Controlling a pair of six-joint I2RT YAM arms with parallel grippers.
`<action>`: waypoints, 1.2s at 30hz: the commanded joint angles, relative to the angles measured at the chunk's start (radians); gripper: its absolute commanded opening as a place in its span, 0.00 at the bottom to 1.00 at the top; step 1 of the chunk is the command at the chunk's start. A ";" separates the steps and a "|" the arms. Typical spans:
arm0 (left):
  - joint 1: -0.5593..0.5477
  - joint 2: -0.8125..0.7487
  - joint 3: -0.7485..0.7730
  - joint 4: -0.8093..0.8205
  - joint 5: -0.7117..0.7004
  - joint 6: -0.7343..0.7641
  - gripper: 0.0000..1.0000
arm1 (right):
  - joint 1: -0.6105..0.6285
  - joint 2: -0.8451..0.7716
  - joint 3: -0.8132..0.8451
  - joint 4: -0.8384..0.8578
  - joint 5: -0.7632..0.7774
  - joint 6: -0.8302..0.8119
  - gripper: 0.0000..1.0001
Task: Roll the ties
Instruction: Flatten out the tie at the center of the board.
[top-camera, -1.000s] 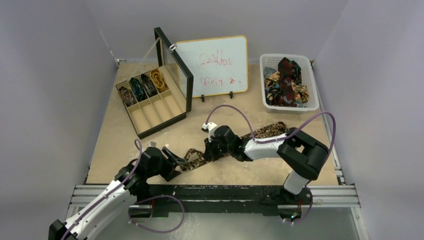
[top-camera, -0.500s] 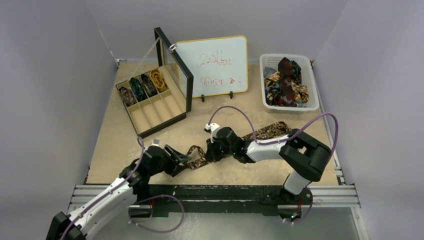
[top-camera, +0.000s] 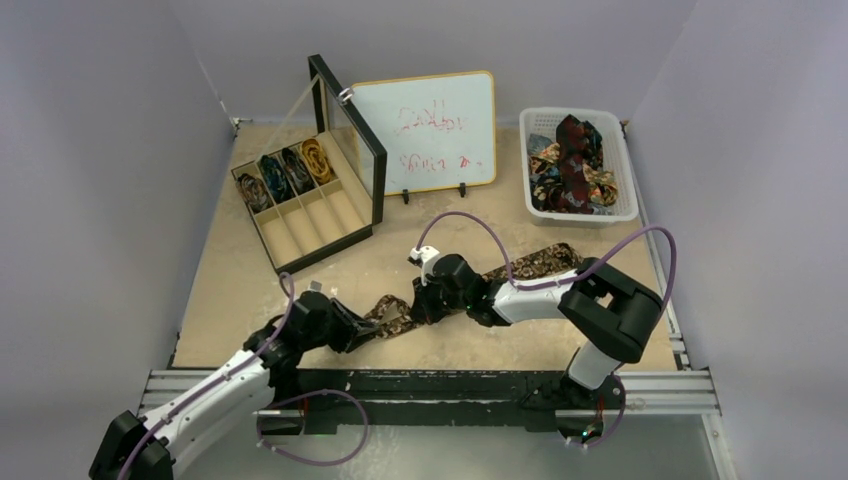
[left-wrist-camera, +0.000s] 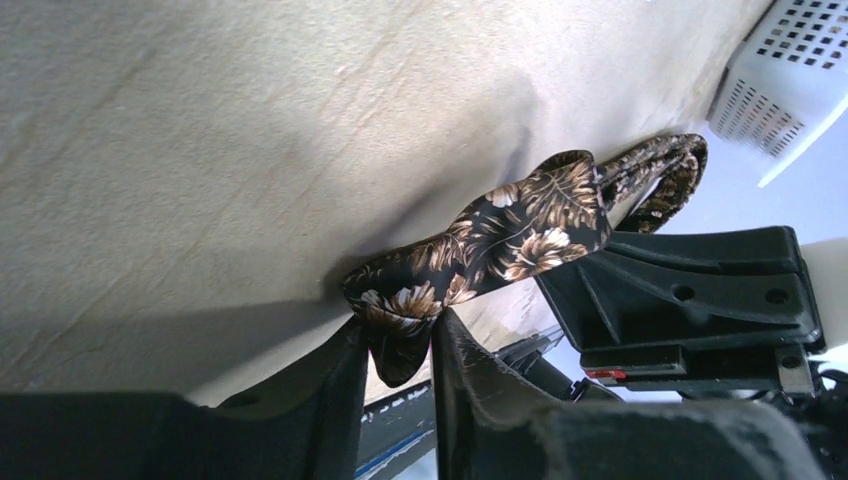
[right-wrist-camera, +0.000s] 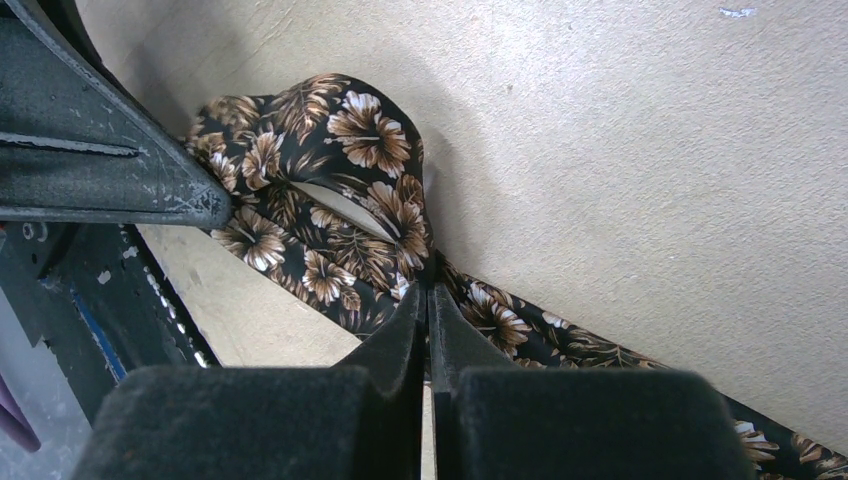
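Observation:
A dark tie with a brown-gold leaf pattern lies slantwise across the table. Its narrow end is at my left gripper. In the left wrist view the folded tip of the tie sits between the fingers of my left gripper, and both fingers touch the fabric. My left gripper is at the tie's near-left end. My right gripper is shut on the tie a short way along the strip, with its fingertips pinching the cloth against the table.
An open black-framed box at the back left holds several rolled ties in its slots. A whiteboard stands behind the middle. A white basket of loose ties sits at the back right.
My left gripper has stayed at the tie's narrow end and its jaws have narrowed onto it. The right gripper has stayed shut in place.

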 joint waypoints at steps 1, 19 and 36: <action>0.004 -0.058 -0.027 -0.031 -0.017 0.051 0.18 | 0.003 -0.007 0.003 -0.053 0.013 -0.015 0.00; 0.005 -0.017 0.236 -0.085 -0.147 0.548 0.00 | 0.003 -0.128 0.071 -0.310 0.275 0.018 0.00; 0.005 -0.073 0.253 -0.441 -0.197 0.316 0.58 | 0.014 -0.153 0.151 -0.248 -0.005 -0.013 0.46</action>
